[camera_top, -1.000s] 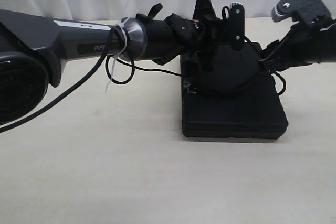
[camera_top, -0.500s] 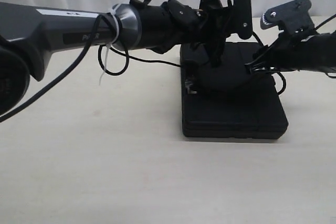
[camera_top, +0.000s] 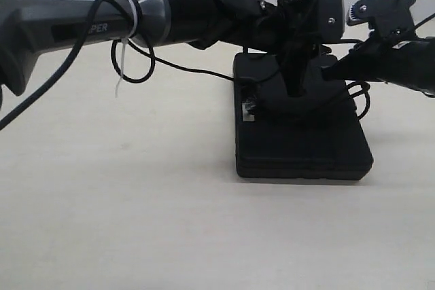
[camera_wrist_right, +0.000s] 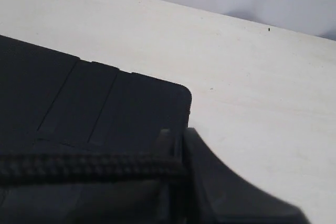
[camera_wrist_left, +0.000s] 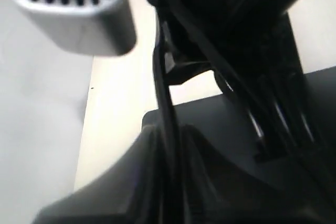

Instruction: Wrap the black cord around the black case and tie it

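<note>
While the knot is unmade, main risk: the thin, braided, matte black cord (camera_wrist_right: 89, 166) slips from the right gripper (camera_wrist_right: 181, 157) if it is tugged w/ a jerk. The strand is narrow, so little of it is held.
Right gripper: pressed together, pinching the cord just above a corner of the flat, rectangular, moulded-plastic black case (camera_top: 302, 146).
Left gripper (camera_top: 298, 76): is tilted over the middle of the case. Its wrist view is blurred, dark on dark, so I cannot tell whether it is spread or pinching.
Case, position: lies flat on the pale matte table (camera_top: 136, 202), right of centre in the ext. view.
Cord, position: runs across the case top, w/ a slack loop by the case's right edge.
Risk 2: a sideways pull probably drags the case, since it is smooth plastic on a smooth top.
Risk 3: the cord may snag on the thicker, smooth arm cable (camera_top: 132, 66), which is the same colour.
Textures: the cord is rough-woven; the case has ribbed panels and rounded corners.
</note>
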Action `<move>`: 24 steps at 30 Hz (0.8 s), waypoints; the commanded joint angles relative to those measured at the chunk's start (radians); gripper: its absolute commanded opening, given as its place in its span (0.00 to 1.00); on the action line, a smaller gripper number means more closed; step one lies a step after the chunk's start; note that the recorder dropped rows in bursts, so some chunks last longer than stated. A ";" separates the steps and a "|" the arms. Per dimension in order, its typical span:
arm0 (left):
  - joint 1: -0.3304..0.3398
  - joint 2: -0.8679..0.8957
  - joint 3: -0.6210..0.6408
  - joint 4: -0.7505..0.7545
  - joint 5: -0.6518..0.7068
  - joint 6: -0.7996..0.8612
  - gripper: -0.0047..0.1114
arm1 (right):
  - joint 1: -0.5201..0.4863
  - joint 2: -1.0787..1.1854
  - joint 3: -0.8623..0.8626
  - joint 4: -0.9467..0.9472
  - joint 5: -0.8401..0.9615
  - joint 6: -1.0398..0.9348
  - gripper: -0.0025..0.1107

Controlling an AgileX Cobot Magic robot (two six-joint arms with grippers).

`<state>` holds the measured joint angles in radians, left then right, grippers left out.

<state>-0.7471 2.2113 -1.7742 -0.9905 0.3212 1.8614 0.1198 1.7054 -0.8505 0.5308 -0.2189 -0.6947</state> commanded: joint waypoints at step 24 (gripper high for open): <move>0.008 0.087 0.005 0.436 0.243 -0.580 0.35 | -0.058 -0.257 0.007 -0.033 0.139 0.221 0.06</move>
<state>-0.7330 2.2607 -1.7705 -0.4709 0.6335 1.2643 0.0607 1.4636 -0.8505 0.5074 -0.0656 -0.4790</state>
